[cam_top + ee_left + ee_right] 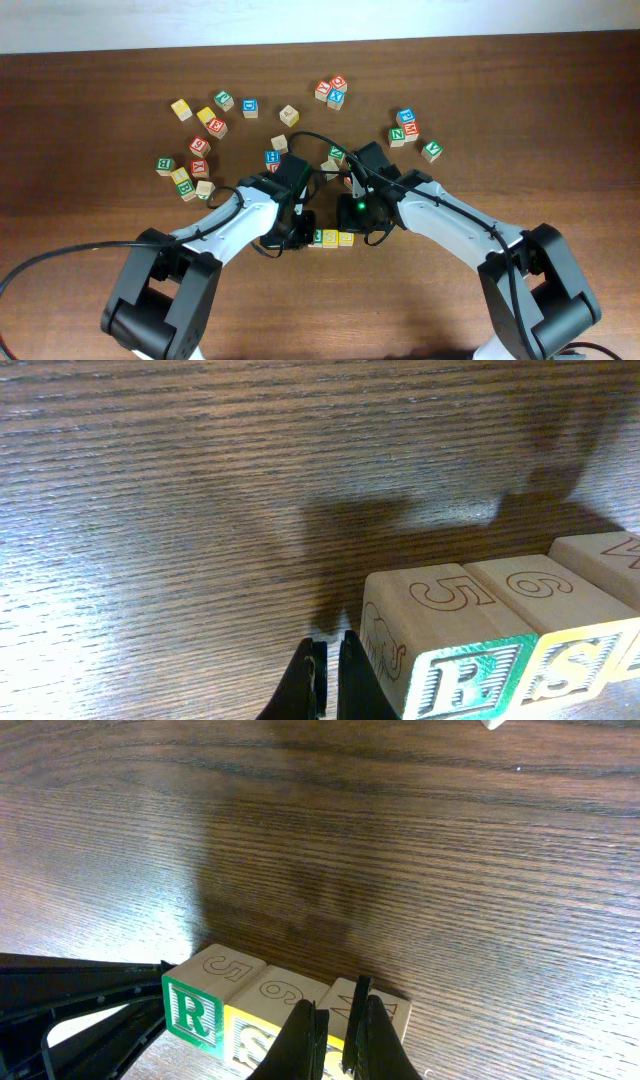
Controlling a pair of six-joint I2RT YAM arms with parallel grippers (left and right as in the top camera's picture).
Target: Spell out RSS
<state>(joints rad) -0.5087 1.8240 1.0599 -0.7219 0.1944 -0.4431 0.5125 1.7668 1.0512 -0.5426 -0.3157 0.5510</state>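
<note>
We're seeing the R cube [465,680], a yellow S cube [575,660] touching it, and another yellow cube [346,238] touching that. Left gripper [328,655] and right gripper [338,1025] are hovering clenched, empty. We're guessing light, rigid wood: pinch opposite flat faces.

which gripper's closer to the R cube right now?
Left. The left gripper sits right beside the R cube, at its end of the row. The right gripper is at the opposite end, by the third cube.
</note>
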